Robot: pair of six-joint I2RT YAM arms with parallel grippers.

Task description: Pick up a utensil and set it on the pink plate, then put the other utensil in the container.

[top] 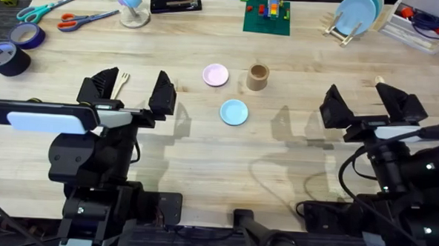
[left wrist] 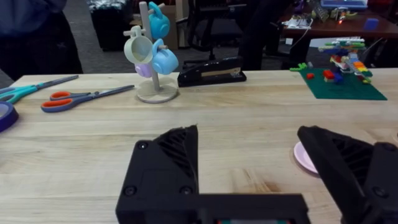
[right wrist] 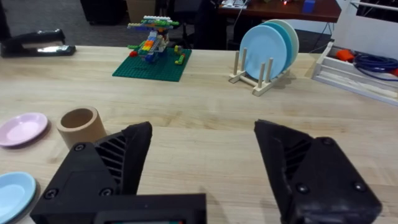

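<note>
Utensil (the little wooden fork): flat on the surface, toward the left side, framed between the two spread fingers of the left claw. Claw wide open over it, empty. Likely very light, stiff and thin; flush against the wood, so little to get under. Best taken across the slim handle near its middle, one finger down on each side, closing gently (thin wood, apt to snap or flick away under a hard pinch). Dry wood, so probably not slippery once held.

Pink plate to the fork's right, well apart from it, with bare surface all the way between. Shallow rim, so only a low lift called for. Container just beside the plate, on the side away from the fork; light blue plate near both, closer to the arms. Worth keeping the carry short of that upright cup, probably light enough to tip at a nudge.

Other utensil: seemingly the small pale piece by the right claw, though too small to tell for sure. Right claw likewise spread open, holding nothing, with open room between it and the container.

Clutter (scissors, stapler) along the far edge, well out of either path.
</note>
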